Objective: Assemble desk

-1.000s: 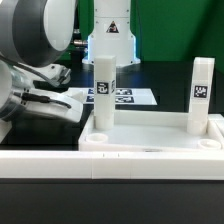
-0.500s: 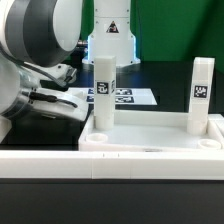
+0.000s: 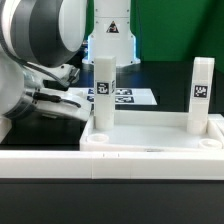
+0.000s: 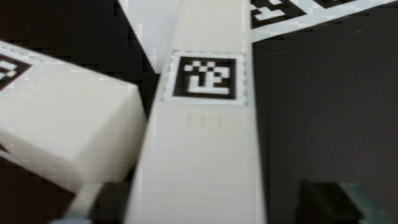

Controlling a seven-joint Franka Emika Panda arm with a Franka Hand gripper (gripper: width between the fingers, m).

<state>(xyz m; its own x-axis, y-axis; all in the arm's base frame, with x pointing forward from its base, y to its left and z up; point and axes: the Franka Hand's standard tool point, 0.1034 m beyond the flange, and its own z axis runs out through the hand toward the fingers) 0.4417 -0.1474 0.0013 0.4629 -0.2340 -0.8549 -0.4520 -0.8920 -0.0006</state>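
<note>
At the exterior view's left, by the counter's edge, my jaws have drawn in around a lying leg (image 4: 206, 140); they are still open. Rightward, the tabletop (image 3: 150, 138) holds a first upright leg (image 3: 103, 90) and a second upright leg (image 3: 200, 92), so this looks like the third.

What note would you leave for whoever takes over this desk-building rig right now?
Gripper: over a lying leg; still open.
Tabletop: left leg and right leg (exterior view's sides) stand upright in it.
Done: two legs stood up.
Left: the lying leg, and probably the tagged part beside it.
</note>
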